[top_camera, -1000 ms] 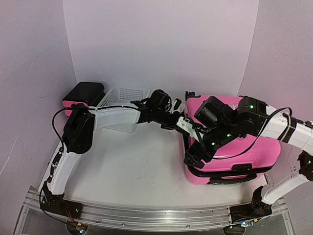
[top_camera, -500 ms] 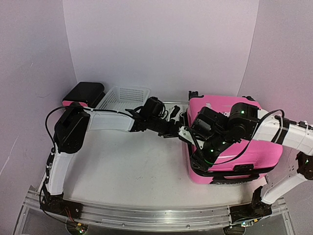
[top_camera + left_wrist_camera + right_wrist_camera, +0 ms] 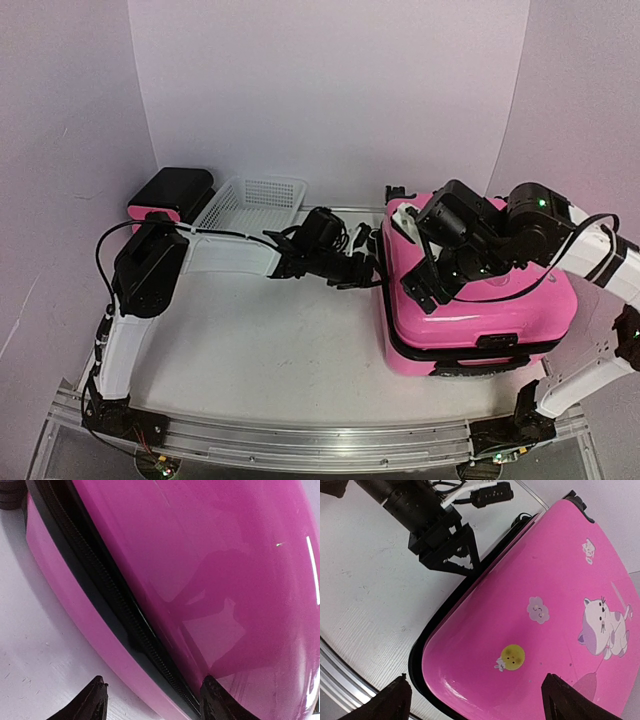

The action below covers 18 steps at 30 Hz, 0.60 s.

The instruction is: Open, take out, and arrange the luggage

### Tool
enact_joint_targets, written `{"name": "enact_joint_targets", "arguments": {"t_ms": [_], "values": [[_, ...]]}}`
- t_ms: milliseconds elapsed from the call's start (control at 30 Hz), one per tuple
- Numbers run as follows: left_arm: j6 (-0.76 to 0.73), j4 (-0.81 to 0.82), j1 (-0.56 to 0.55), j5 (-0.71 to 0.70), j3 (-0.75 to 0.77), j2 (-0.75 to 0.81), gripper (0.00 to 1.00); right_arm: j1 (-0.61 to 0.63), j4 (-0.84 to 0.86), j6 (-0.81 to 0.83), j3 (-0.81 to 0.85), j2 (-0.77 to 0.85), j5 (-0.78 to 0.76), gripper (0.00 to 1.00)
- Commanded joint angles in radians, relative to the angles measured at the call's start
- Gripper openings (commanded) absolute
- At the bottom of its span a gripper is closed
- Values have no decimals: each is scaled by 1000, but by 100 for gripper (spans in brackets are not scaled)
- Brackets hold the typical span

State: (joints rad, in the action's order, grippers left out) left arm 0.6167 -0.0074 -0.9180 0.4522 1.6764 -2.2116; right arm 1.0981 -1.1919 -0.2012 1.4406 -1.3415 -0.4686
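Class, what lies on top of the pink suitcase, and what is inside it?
Stuck on the pink suitcase lid: a cat sticker, a cloud sticker, a yellow face sticker. Its inside is hidden; the lid covers it.

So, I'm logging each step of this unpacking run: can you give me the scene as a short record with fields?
suitcase: pink, lying flat on the table, right side, lid down
left gripper: open, at the suitcase's left edge by the black zipper band, holding nothing
right gripper: open, above the lid, holding nothing
basket: white, back left, beside a black drawer unit
items taken out: none seen
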Motion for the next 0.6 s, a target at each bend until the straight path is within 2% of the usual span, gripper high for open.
{"name": "enact_joint_targets", "arguments": {"t_ms": [0,167,233,300,333,567], "values": [[0,37,-10,17,57,-33,59,-2,12,23,43,-8,-72,98],[-14,-46,-3,-41,86,-67,29,-2,12,33,64,-31,-109,98],[-23,-63,4,-52,84,-69,21,-2,12,41,74,-40,-112,98],[-30,-72,20,-42,75,-62,5,-2,12,47,82,-49,-121,98],[-25,-74,36,-49,61,-50,1,-2,12,50,86,-56,-124,98],[-98,-76,141,-101,-118,117,0,-2,25,122,65,-93,-92,98]]}}
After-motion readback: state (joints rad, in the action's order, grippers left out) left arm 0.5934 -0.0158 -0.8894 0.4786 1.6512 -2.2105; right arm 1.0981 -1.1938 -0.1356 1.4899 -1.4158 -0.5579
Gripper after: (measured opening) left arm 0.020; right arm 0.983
